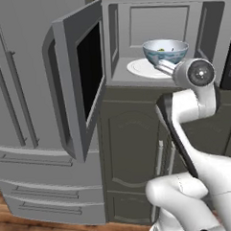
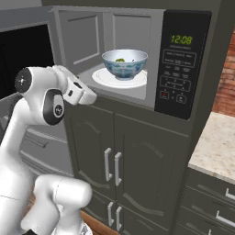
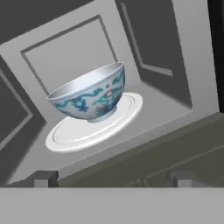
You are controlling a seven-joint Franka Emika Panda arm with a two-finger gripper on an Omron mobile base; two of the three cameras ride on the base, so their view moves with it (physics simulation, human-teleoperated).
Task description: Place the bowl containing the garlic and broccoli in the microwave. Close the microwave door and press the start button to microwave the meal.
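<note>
The bowl [image 1: 165, 51] [image 2: 125, 64] [image 3: 89, 96], white inside with blue-green patterns outside, stands upright on a white turntable plate [image 3: 127, 109] inside the microwave [image 1: 158, 24] [image 2: 87, 36]. A bit of yellow-green broccoli [image 2: 120, 59] peeks over its rim; the garlic is hidden behind the rim. The microwave door [image 1: 79, 76] is swung wide open to the left. My gripper [image 3: 113, 178] [image 2: 90, 97] [image 1: 159, 64] is open and empty, in front of the oven's opening, about level with its sill and apart from the bowl.
The dark control strip [image 2: 181, 64] with its lit clock is at the microwave's right edge. Grey fridge doors [image 1: 15, 94] stand left of the open door. Cabinet doors [image 2: 114, 165] lie below the oven, and a stone counter [image 2: 215, 147] is at the right.
</note>
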